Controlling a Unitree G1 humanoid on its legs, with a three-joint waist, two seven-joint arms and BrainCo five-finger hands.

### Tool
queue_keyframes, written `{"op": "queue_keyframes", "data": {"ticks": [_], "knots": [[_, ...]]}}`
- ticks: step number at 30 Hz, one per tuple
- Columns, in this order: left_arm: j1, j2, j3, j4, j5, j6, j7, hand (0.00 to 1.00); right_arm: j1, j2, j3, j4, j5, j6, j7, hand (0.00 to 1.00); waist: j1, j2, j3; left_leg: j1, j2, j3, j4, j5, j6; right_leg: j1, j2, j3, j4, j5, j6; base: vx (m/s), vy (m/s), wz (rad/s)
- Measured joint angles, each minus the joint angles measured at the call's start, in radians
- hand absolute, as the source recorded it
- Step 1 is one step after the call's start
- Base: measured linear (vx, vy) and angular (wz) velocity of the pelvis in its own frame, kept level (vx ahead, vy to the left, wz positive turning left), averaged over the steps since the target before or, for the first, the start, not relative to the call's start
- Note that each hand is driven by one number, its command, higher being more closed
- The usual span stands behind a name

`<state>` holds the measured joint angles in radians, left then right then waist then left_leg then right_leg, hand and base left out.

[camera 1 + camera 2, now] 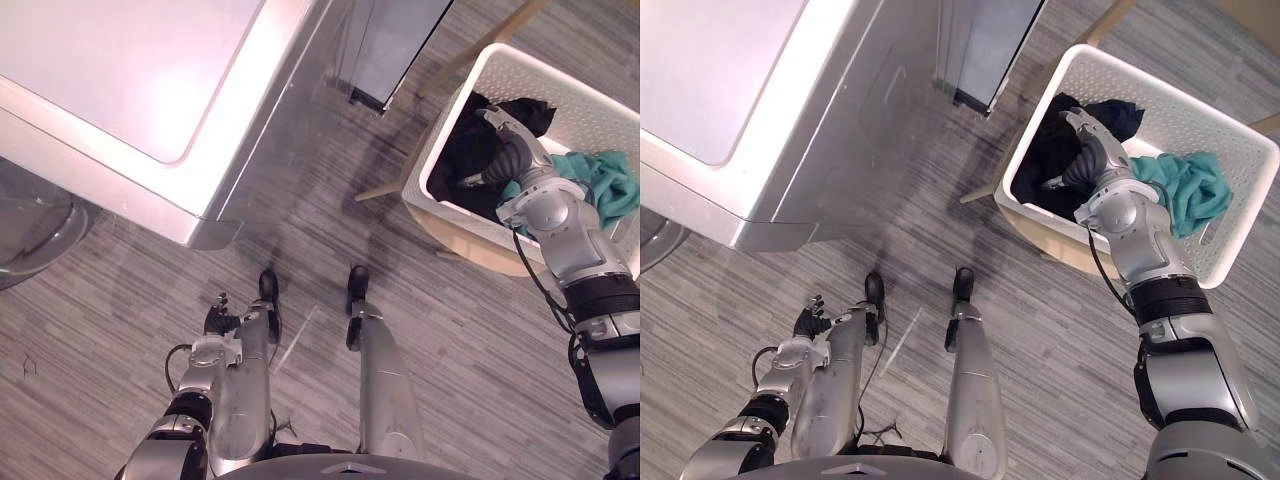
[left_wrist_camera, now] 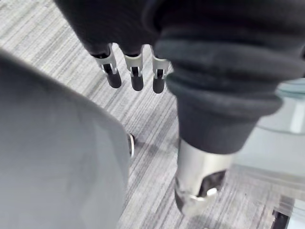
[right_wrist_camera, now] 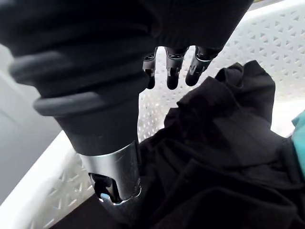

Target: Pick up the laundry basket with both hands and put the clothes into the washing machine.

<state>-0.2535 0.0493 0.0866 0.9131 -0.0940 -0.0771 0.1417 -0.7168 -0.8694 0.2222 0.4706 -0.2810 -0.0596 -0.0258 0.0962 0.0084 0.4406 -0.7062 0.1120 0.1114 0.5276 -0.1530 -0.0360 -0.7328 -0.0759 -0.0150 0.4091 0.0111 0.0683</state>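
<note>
**Left eye view:** The white laundry basket (image 1: pixel 575 100) sits at the upper right of the frame on a wooden stool (image 1: pixel 470 245). It holds a black garment (image 1: pixel 465 150) and a teal cloth (image 1: pixel 610 185), and it is well apart from the washing machine (image 1: pixel 130 80) at the upper left. The right hand (image 1: pixel 508 150) reaches over the near rim into the basket, while the left hand (image 1: pixel 218 318) hangs at the lower left. A lift begun like this would likely be one-sided, and the basket could tip off the stool and spill the clothes on the floor (image 1: pixel 330 200).

**Right eye view:** The right hand (image 1: pixel 1088 150) is over the black garment, just inside the basket's near wall. From there its fingers might snag cloth rather than the rim.

**Left wrist view:** The left hand's fingers (image 2: pixel 136 76) hang straight and apart, gripping nothing, with the striped floor beneath.

**Right wrist view:** The right hand's fingers (image 3: pixel 174 71) are straight and parted, near the perforated wall and above the black garment, with nothing clamped. Whether the thumb brushes the cloth cannot be told
</note>
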Motion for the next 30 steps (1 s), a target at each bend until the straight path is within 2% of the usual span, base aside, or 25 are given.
{"op": "queue_keyframes", "data": {"ticks": [4, 11, 17, 20, 23, 30], "knots": [[-0.001, -0.002, 0.037, -0.012, -0.033, -0.008, 0.004, 0.00, -0.008, 0.000, -0.018, -0.004, 0.003, 0.003, -0.003, 0.00, 0.007, -0.003, 0.002, -0.046, 0.002, -0.007, 0.034, -0.007, 0.002, -0.040, 0.002, -0.002, 0.027, -0.006, 0.000, -0.01, -0.009, 0.02], [-0.016, -0.001, 0.131, -0.083, -0.062, -0.025, 0.014, 0.00, -0.055, -0.014, -0.117, -0.019, 0.008, 0.015, -0.010, 0.00, 0.001, -0.017, 0.011, -0.205, 0.002, -0.028, 0.139, -0.031, 0.013, -0.186, -0.006, -0.002, 0.117, -0.021, 0.004, -0.04, 0.004, 0.03], [-0.028, 0.005, 0.232, -0.078, -0.080, -0.023, 0.031, 0.00, -0.113, -0.022, -0.126, -0.009, 0.018, 0.020, -0.024, 0.00, 0.003, -0.028, 0.033, -0.330, 0.002, -0.046, 0.226, -0.042, 0.021, -0.301, -0.007, -0.008, 0.199, -0.039, 0.007, 0.00, 0.003, 0.02], [-0.029, 0.002, 0.246, -0.076, -0.091, -0.021, 0.031, 0.00, -0.153, -0.030, -0.159, -0.010, 0.021, 0.019, -0.048, 0.00, 0.005, -0.030, 0.076, -0.399, 0.002, -0.059, 0.265, -0.044, 0.025, -0.362, -0.012, -0.018, 0.239, -0.046, 0.006, -0.01, 0.006, 0.10], [-0.029, 0.003, 0.258, -0.063, -0.100, -0.005, 0.030, 0.00, -0.166, -0.033, -0.198, -0.004, 0.049, 0.015, -0.051, 0.00, 0.009, -0.035, 0.083, -0.458, -0.001, -0.065, 0.294, -0.044, 0.024, -0.420, -0.020, -0.027, 0.278, -0.056, 0.004, -0.01, -0.001, 0.12], [-0.029, 0.007, 0.267, -0.059, -0.123, -0.006, 0.028, 0.00, -0.218, -0.046, -0.204, 0.063, 0.082, 0.000, -0.049, 0.00, 0.012, -0.037, 0.084, -0.502, 0.001, -0.078, 0.305, -0.040, 0.024, -0.463, -0.023, -0.035, 0.299, -0.062, 0.005, 0.00, -0.003, 0.02]]}}
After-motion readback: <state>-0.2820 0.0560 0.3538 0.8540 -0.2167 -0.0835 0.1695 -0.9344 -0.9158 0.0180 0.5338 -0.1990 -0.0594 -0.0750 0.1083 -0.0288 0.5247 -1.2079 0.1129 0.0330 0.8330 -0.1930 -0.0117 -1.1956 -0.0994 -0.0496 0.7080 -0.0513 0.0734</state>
